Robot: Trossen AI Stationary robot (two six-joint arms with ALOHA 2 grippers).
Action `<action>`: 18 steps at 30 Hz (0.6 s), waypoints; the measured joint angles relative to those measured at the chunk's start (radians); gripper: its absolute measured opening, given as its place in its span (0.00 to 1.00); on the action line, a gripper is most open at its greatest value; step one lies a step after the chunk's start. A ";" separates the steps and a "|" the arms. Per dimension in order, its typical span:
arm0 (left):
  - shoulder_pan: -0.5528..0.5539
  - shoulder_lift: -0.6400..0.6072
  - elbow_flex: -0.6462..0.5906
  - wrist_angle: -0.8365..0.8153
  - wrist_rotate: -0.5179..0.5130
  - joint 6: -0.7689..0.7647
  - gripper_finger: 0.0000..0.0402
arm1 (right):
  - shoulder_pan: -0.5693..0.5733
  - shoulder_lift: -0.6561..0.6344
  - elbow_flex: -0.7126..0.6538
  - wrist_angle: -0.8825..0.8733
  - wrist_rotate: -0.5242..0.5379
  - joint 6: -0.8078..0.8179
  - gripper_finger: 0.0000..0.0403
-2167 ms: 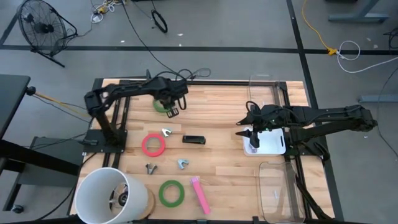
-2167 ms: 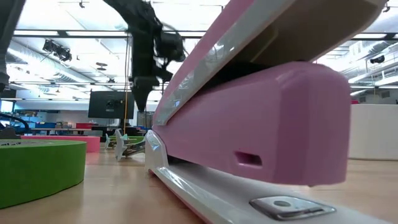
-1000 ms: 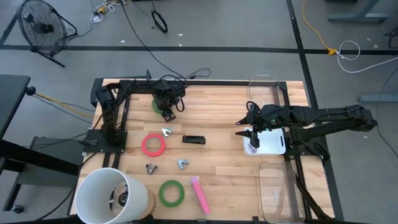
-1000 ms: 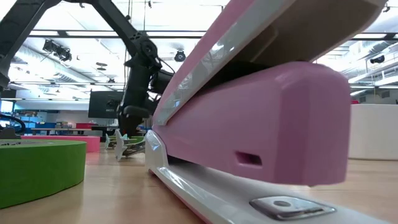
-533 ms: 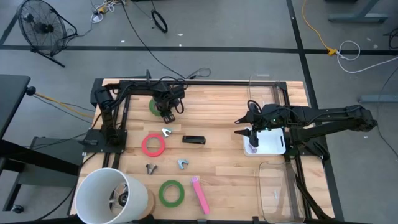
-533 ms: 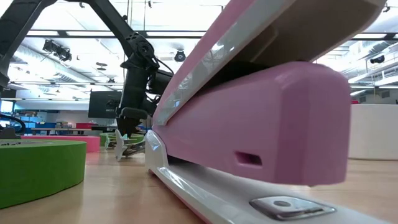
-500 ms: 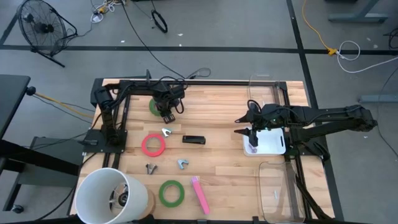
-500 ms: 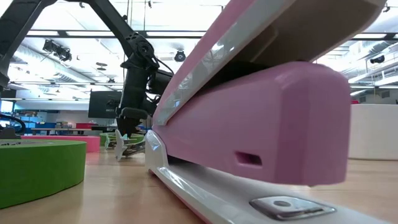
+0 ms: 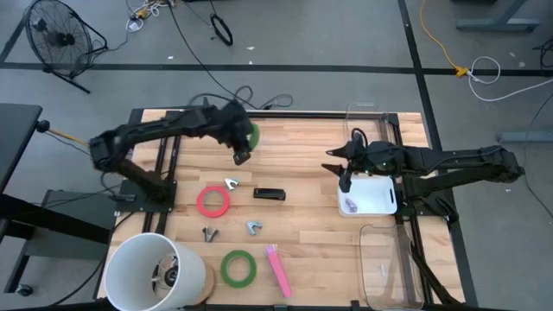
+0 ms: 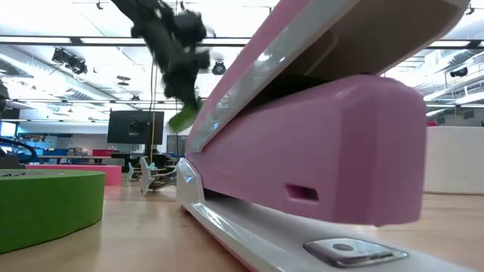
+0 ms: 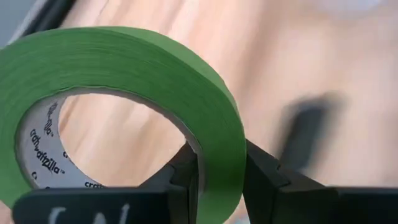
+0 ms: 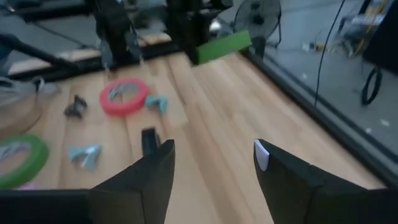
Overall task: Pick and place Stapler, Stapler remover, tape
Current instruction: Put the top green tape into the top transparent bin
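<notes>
High view: the left hand (image 9: 243, 149) is clamped on a green tape roll (image 9: 251, 136), held clear above the far side of the desk (image 9: 311, 233), well beyond the black stapler (image 9: 269, 193). The red-pink tape roll (image 9: 213, 201) lies just left of that stapler; a second green roll (image 9: 237, 267) and the pink stapler (image 9: 277, 270) lie nearer the front. The right hand (image 9: 343, 171), fingers parted and empty, hovers by the white tray (image 9: 376, 197).

Low view: the held roll (image 10: 184, 115) hangs tilted in the air behind the pink stapler (image 10: 318, 143).

Left wrist view: both fingers (image 11: 261, 177) pinch the roll's wall (image 11: 124, 68).

Right wrist view: spread fingers (image 12: 292, 177) with nothing between them; black stapler (image 12: 148, 140) ahead.
</notes>
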 joint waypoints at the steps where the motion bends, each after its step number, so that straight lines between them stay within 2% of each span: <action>1: -0.008 -0.037 0.000 0.048 0.071 0.000 0.21 | 0.000 0.000 0.000 0.020 0.000 -0.007 0.54; 4: -0.032 -0.131 0.001 0.192 0.235 -0.018 0.21 | 0.000 0.000 0.000 0.072 0.000 -0.024 0.54; 8: -0.074 -0.189 0.002 0.363 0.327 -0.055 0.21 | 0.000 0.007 0.000 0.166 0.011 -0.045 0.54; 12: -0.127 -0.189 0.002 0.484 0.371 -0.075 0.21 | 0.000 0.042 0.000 0.291 0.044 -0.083 0.54; 18: -0.210 -0.162 0.001 0.584 0.359 -0.072 0.21 | -0.001 0.123 0.000 0.478 0.050 -0.137 0.54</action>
